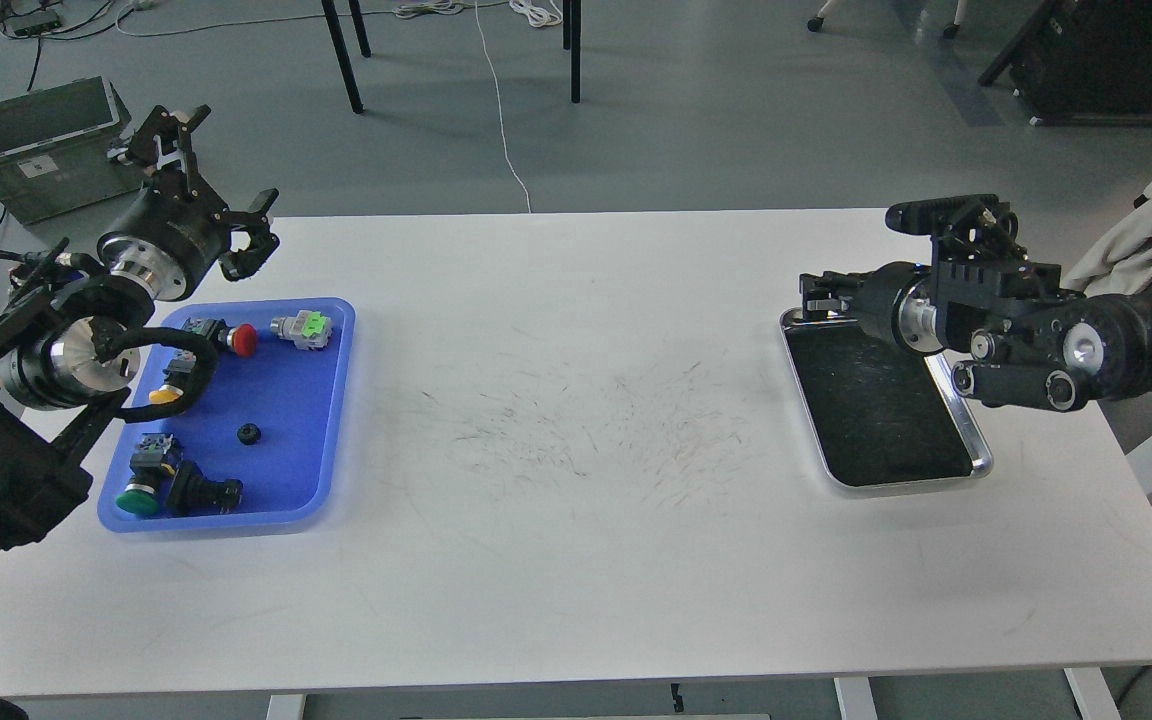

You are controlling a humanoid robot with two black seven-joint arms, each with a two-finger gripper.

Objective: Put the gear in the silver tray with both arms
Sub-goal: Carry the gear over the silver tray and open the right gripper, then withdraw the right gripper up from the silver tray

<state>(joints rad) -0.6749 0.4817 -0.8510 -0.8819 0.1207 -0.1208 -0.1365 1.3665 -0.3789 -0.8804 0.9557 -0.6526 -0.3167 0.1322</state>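
The gear (249, 433) is a small black toothed ring lying on the floor of the blue plastic tray (291, 400) at the table's left. The silver tray (908, 483) lies at the right, its dark floor bare. My left gripper (257, 232) hangs above the table just beyond the blue tray's far edge, its claws spread and empty. My right gripper (820, 293) sits over the silver tray's far left corner. It is small and dark, and its fingers cannot be told apart.
The blue tray also holds a red push button (244, 340), a grey-green switch (303, 328), a yellow button (164, 395), a green button (139, 500) and a black switch (202, 492). A grey crate (31, 145) stands on the floor at far left.
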